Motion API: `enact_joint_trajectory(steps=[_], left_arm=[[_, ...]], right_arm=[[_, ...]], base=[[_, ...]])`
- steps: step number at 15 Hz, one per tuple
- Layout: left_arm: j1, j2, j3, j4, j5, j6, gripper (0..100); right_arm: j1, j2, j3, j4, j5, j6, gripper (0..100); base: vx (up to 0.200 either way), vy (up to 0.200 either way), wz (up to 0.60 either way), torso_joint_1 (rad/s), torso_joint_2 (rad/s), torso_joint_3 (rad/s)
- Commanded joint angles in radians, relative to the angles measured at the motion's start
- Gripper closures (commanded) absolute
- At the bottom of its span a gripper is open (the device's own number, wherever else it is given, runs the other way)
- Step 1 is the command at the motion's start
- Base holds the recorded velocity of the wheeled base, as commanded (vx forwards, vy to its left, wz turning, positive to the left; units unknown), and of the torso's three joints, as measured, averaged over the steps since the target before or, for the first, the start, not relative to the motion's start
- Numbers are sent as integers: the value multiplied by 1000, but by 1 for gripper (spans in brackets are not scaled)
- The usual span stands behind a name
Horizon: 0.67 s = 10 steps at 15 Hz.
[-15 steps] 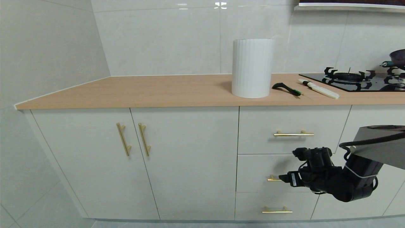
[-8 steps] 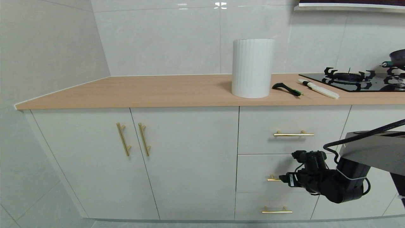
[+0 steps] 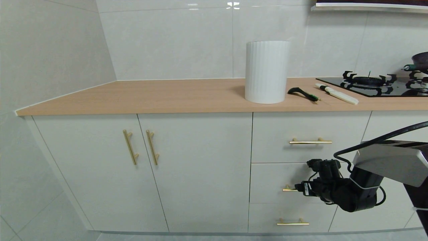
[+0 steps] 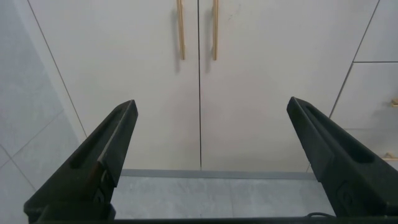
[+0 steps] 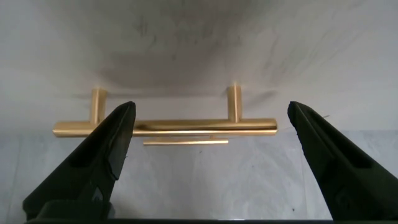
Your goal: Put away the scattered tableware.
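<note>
At the middle drawer handle [image 5: 165,127], right gripper [image 3: 300,187] spread apart, close before the bar. Left gripper [image 4: 211,109] likewise apart, facing cabinet doors [image 4: 261,74].

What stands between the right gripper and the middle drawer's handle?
Nothing visible. The right gripper sits just in front of the gold handle. The bar lies bare between the open fingers, with the drawer front behind it.

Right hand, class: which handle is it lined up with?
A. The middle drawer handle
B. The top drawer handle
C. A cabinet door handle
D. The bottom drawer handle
A: the head view puts the right hand level with the middle drawer handle, and its wrist view shows that gold bar just ahead of its open fingers.
</note>
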Motion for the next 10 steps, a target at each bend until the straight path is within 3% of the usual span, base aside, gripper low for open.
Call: enact_joint_trajectory(steps=[1, 10], left_arm=[[0, 0, 0, 0, 0, 0, 0], [0, 0, 0, 0, 0, 0, 0]], right_arm=[[0, 4, -3, 7, 0, -3, 0], [2, -4, -15, 77, 1, -4, 0]], base=[[0, 0, 0, 0, 0, 0], [0, 0, 0, 0, 0, 0]])
